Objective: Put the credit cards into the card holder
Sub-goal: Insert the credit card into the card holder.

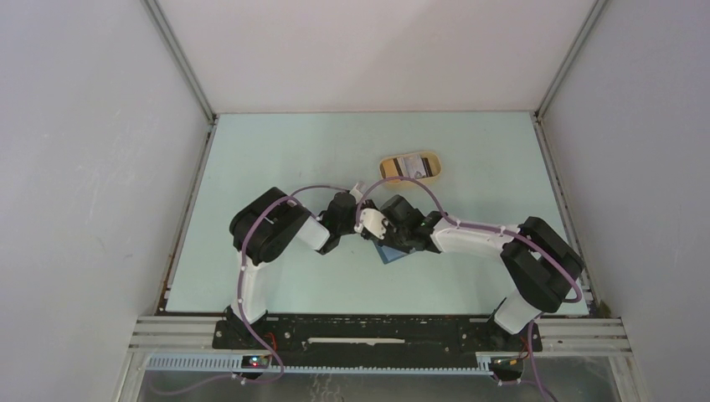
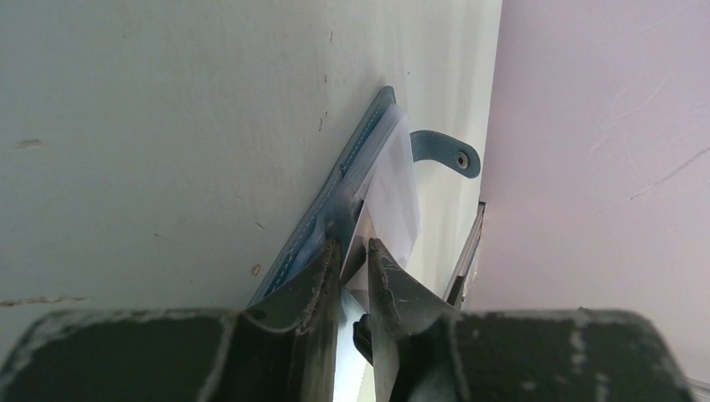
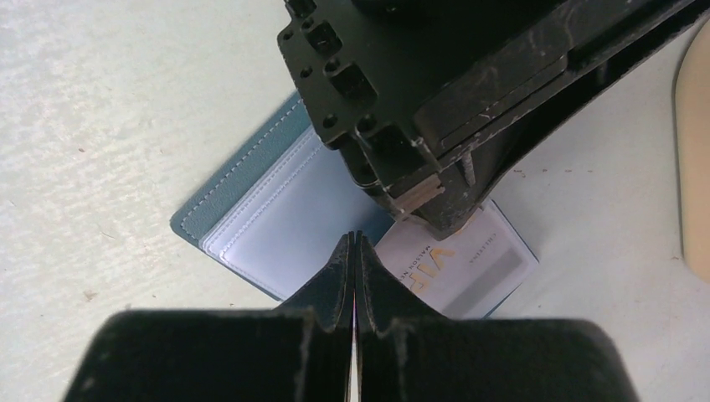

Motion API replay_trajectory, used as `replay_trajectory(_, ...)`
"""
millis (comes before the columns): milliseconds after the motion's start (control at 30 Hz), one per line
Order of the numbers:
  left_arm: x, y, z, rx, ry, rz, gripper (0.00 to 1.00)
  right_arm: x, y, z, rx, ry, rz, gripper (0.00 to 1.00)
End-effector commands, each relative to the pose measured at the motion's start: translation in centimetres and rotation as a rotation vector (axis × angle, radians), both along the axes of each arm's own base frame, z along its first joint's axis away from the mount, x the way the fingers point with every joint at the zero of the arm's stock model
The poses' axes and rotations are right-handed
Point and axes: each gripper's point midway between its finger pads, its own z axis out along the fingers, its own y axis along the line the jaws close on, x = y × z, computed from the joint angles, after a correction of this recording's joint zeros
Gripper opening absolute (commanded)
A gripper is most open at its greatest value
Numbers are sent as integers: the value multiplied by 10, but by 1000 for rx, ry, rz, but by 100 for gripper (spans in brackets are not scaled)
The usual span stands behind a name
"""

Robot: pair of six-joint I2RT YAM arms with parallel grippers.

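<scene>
The teal-blue card holder (image 3: 259, 213) lies open on the table, light blue inside up; in the top view (image 1: 390, 255) it sits under both grippers. A whitish credit card (image 3: 481, 264) with gold lettering lies in its right half. My left gripper (image 2: 353, 251) is slightly open at that card's edge (image 2: 393, 197), beside the holder's snap tab (image 2: 448, 155); its black body also shows in the right wrist view (image 3: 435, 213). My right gripper (image 3: 353, 243) is shut, its tips over the holder's middle. More credit cards (image 1: 410, 165) lie in the tan tray.
The tan oval tray (image 1: 435, 166) stands behind the grippers, right of centre; its rim shows at the right edge of the right wrist view (image 3: 695, 167). Grey walls close in the table on the left, right and back.
</scene>
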Motion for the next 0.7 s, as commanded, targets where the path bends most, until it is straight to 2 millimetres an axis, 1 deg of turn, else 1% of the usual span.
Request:
replay_trajectory(0,-6,6,-16,39,14,-14,24,9,-10,2,-19,-27,-10,0)
replay_trajectory(200,-6,6,-17,44,11,-13,27,18,-23,6,-14,-33,-51,0)
replay_trajectory(400,-6,6,-17,46,13,-12,33,25,-31,9,-21,-52,-80,0)
replay_trajectory(467,-6,6,-17,45,13,-12,34,27,-31,12,-11,-56,-87,0)
replay_trajectory(567,-6,7,-17,45,14,-12,36,32,-37,14,-15,-69,-110,0)
replay_trajectory(667,-6,7,-16,43,12,-11,38,37,-41,20,5,-76,-134,0)
